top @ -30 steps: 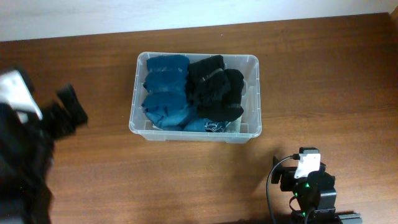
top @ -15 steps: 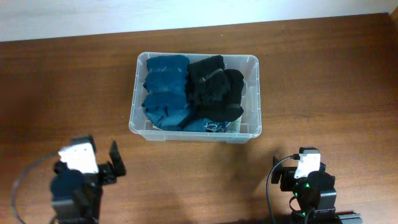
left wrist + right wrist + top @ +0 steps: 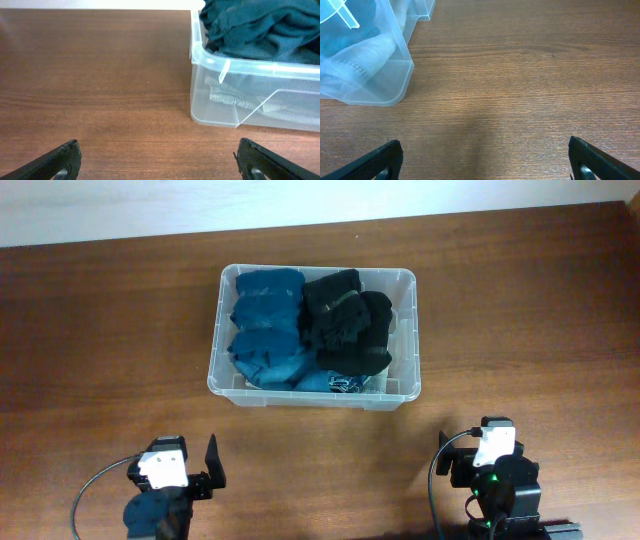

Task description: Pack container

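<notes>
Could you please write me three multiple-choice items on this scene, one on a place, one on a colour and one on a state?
1. Where in the clear rectangular plastic container do the black folded garments lie? A the robot's left half; B the robot's right half; C outside it.
2. What colour are the other garments? A red; B white; C blue.
3. How are the left tool and right tool? A both open, empty; B both shut on cloth; C left shut, right open.
Answers: 1 B, overhead they fill the right half. 2 C, blue cloth fills the left half. 3 A, each wrist view shows fingers wide apart over bare wooden table.
</notes>
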Controlling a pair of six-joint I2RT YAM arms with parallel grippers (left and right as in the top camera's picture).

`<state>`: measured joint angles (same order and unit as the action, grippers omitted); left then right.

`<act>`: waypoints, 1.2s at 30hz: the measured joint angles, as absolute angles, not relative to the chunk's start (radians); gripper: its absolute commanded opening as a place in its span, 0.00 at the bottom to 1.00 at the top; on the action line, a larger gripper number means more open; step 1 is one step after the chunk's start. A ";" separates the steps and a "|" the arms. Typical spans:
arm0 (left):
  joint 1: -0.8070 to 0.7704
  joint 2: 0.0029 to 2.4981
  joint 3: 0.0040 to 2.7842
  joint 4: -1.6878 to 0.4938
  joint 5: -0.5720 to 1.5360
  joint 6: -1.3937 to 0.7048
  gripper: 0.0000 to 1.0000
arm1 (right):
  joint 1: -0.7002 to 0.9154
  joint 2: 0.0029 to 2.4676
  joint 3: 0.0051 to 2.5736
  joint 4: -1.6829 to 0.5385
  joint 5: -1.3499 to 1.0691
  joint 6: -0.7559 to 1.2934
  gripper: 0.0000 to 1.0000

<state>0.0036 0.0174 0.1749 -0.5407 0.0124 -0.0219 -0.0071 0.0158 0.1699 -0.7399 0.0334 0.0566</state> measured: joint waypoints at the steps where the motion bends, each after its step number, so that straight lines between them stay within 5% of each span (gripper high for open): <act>1: 0.003 0.017 0.170 -0.542 0.013 -0.022 0.99 | -0.007 0.016 0.170 -0.740 0.033 0.057 0.98; 36: 0.002 0.017 0.158 -0.541 0.019 -0.022 0.99 | -0.007 0.016 0.170 -0.740 0.033 0.057 0.98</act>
